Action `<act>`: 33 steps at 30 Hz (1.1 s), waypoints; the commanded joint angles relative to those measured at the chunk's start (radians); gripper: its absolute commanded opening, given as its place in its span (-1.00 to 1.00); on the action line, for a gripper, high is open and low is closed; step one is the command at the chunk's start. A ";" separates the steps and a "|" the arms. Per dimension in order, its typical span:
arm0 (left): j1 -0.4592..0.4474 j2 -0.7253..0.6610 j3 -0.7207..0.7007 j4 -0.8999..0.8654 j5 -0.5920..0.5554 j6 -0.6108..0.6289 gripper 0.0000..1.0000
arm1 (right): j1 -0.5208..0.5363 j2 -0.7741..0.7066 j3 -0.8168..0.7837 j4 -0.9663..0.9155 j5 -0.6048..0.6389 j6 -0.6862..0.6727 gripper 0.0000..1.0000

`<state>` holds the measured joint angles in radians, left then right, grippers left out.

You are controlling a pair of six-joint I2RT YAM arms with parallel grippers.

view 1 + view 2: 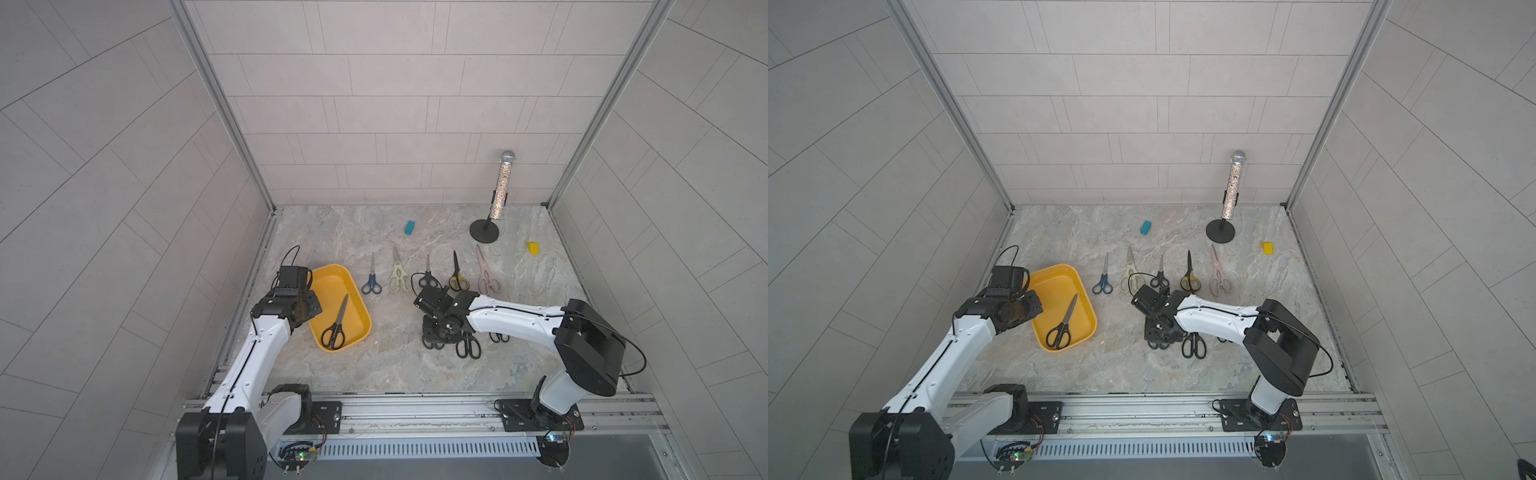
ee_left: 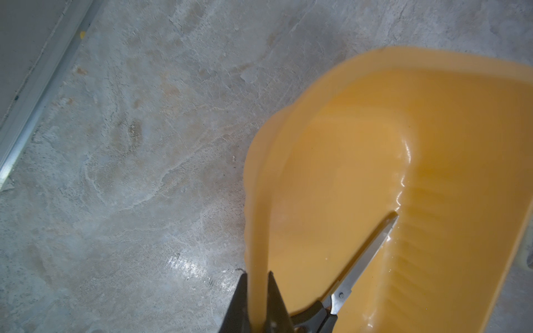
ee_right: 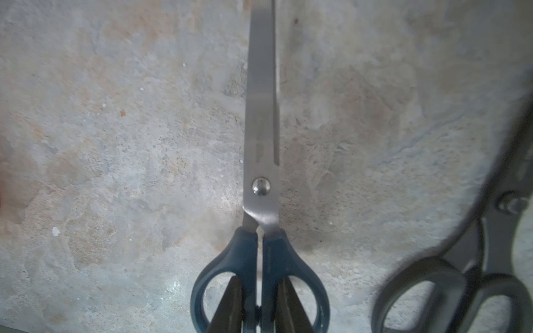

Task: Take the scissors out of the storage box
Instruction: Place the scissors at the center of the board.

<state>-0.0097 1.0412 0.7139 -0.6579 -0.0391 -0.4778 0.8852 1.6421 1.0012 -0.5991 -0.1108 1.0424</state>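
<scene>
Toward the lower left of both top views lies the yellow box (image 1: 332, 280), with black scissors (image 1: 336, 320) inside; the left gripper (image 2: 257, 274) is clamped on its rim. The right gripper (image 3: 259, 279), right of centre, pinches the handles of blue scissors (image 3: 262, 115).

Top views: left gripper (image 2: 258, 291) and right gripper (image 3: 258, 291) both hidden beneath their wrists. Under the right arm, black-handled steel scissors (image 1: 468, 348) show loops only, blades covered; a smaller black pair (image 1: 498, 337) barely peeks past the forearm.

Left wrist view: mustard-yellow plastic storage box (image 2: 432, 121), near wall blurred, one end cropped; long black-handled scissors (image 2: 364, 259) inside, loops cropped.

Right wrist view: dark-blue-handled steel scissors (image 3: 261, 115), tip and loop ends cropped; neighbouring dark-handled pair (image 3: 432, 266) blurred, cropped.
</scene>
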 commanded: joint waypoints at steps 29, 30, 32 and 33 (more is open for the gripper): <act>-0.015 -0.006 0.021 -0.002 -0.013 0.007 -1.00 | 0.028 0.001 0.312 -0.061 0.056 -0.154 -0.25; -0.015 -0.003 0.019 -0.002 -0.010 0.007 -1.00 | 0.035 0.024 0.334 -0.031 0.037 -0.169 -0.25; -0.016 0.004 0.020 -0.002 -0.009 0.006 -1.00 | 0.052 0.088 0.394 0.017 -0.008 -0.209 -0.26; -0.017 0.008 0.020 -0.004 -0.008 0.005 -1.00 | 0.059 0.118 0.421 0.036 -0.034 -0.226 -0.26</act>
<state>-0.0204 1.0435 0.7139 -0.6579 -0.0463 -0.4774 0.9218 1.6863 1.3781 -0.6319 -0.0830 0.8871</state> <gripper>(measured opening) 0.088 0.369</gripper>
